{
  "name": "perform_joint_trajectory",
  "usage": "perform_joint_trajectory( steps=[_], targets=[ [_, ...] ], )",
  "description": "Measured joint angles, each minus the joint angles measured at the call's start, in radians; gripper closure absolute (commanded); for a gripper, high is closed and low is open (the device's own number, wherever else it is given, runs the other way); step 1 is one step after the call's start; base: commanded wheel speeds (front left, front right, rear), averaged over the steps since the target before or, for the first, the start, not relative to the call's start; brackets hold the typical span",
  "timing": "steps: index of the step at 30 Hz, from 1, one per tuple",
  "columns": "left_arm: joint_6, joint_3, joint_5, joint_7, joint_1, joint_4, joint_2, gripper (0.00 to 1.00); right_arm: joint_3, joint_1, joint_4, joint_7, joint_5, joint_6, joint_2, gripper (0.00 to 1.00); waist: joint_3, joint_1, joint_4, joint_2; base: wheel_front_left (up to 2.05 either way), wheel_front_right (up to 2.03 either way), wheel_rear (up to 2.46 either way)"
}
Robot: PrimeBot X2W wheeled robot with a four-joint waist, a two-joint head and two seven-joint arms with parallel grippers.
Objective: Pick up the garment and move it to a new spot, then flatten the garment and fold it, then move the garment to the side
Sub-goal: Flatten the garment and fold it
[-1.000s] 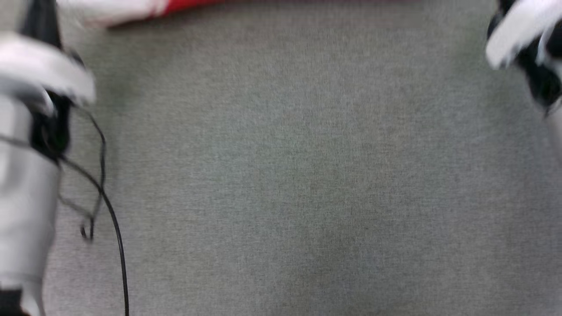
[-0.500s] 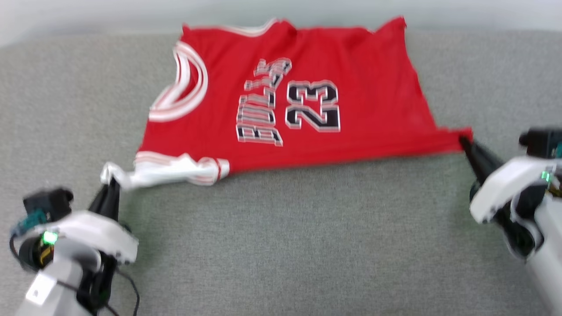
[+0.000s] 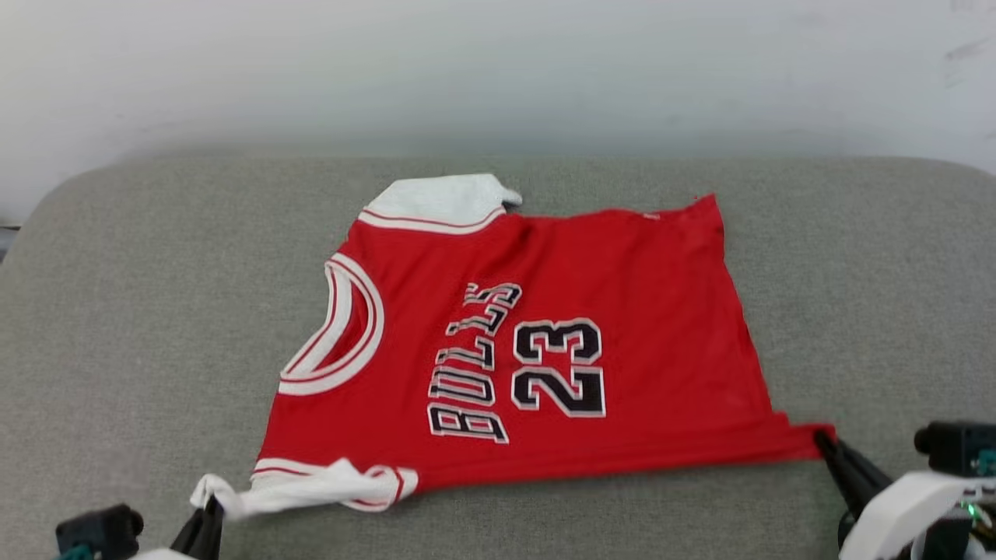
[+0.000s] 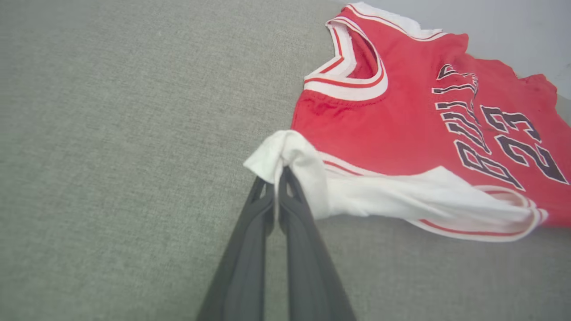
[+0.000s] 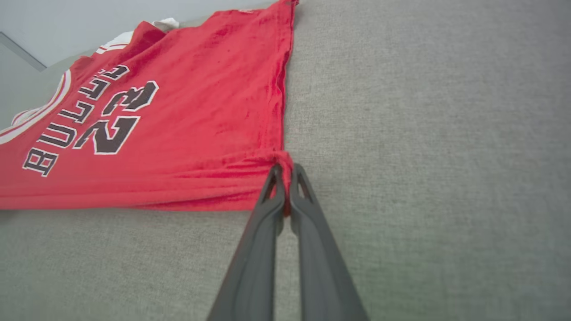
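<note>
The garment (image 3: 545,342) is a red jersey with white sleeves and black "23" lettering, spread face up on a grey padded surface (image 3: 156,327), collar to the left. My left gripper (image 3: 208,509) is shut on the near white sleeve (image 4: 285,151), which is bunched and pulled toward me. My right gripper (image 3: 823,439) is shut on the near red hem corner (image 5: 285,162). The near edge is stretched between the two grippers. The far sleeve (image 3: 443,198) lies flat at the back.
A pale wall (image 3: 498,70) rises behind the grey surface's far edge. The surface's rounded left corner (image 3: 47,210) shows at the left. Bare grey fabric lies left, right and in front of the jersey.
The head camera has tilted up, so the whole picture shifted down and the far sleeve and wall came into view. Both grippers keep their hold on the jersey's near corners.
</note>
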State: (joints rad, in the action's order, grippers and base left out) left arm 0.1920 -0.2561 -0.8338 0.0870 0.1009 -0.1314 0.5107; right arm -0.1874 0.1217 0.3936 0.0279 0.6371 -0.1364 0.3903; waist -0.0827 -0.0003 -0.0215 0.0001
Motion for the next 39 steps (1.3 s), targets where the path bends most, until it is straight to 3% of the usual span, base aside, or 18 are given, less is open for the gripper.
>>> perform_joint_trajectory(
  steps=[10, 17, 23, 39],
  targets=[
    [0.083, 0.015, -0.03, -0.051, 0.188, 0.166, 0.026, 1.0, 0.212, -0.303, -0.289, 0.216, -0.139, 0.004, -0.148, 1.0, 0.055, 0.0001, -0.005, 0.0, 0.0, 0.0, 0.0],
    [0.093, 0.011, -0.021, -0.068, 0.168, 0.212, 0.044, 1.0, 0.281, -0.347, -0.42, 0.31, -0.216, 0.004, -0.221, 1.0, 0.05, 0.0003, -0.004, -0.0001, 0.0, 0.0, 0.0],
    [0.057, -0.009, 0.012, -0.069, 0.009, 0.172, 0.045, 1.0, 0.271, -0.256, -0.414, 0.343, -0.252, 0.005, -0.226, 1.0, 0.017, 0.0004, 0.003, -0.0001, 0.0, 0.0, 0.0],
    [-0.066, -0.043, 0.039, -0.009, -0.331, -0.085, -0.015, 1.0, 0.154, 0.054, -0.207, 0.302, -0.228, 0.005, -0.177, 1.0, -0.149, 0.0005, 0.031, -0.0001, 0.0, 0.0, 0.0]
  ],
)
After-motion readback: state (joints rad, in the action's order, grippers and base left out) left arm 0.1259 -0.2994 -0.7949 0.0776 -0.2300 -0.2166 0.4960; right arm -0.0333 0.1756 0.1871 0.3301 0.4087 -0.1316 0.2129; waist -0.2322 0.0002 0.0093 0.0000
